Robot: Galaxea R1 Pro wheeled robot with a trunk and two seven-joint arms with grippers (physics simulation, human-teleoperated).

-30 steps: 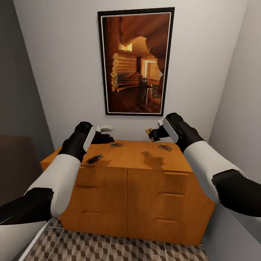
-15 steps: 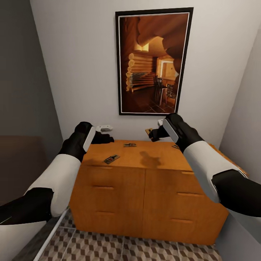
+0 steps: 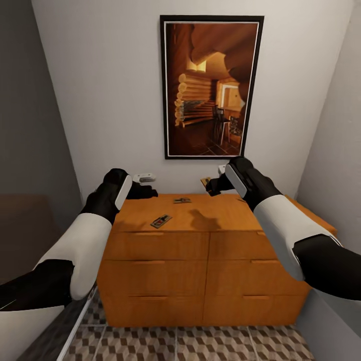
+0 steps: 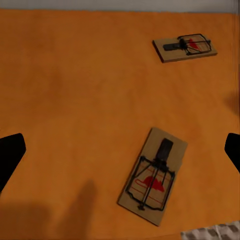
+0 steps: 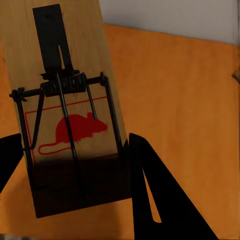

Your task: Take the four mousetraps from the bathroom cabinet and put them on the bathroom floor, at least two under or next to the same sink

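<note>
1. Head cam: I'm facing the cabinet (image 3: 200, 260), orange-brown wood w/ drawer fronts, set against a white wall under a framed picture (image 3: 210, 87) of a log interior.
2. Right gripper (image 3: 209, 186) is up at approx 12 o'clock over the cabinet top, clamped on a mousetrap (image 5: 67, 107). Wrist cam shows the wooden plate w/ red mouse mark between the two dark fingers, held above the top, not lying on it.
3. Left gripper (image 3: 146, 191) hovers by the cabinet's back-left corner at approx 10 o'clock. Its finger tips sit far apart at both edges of the wrist cam, so jaws wide, nothing in them.
4. Three more traps lie flat on the top: near trap (image 3: 161, 221) by the front edge at 9 o'clock of centre, far trap (image 3: 182, 200) toward the wall, third mostly hidden behind my right arm. Well apart from each other.
5. Bathroom floor (image 3: 190, 346), cube-pattern tiles, runs along the cabinet's base at 6 o'clock.
</note>
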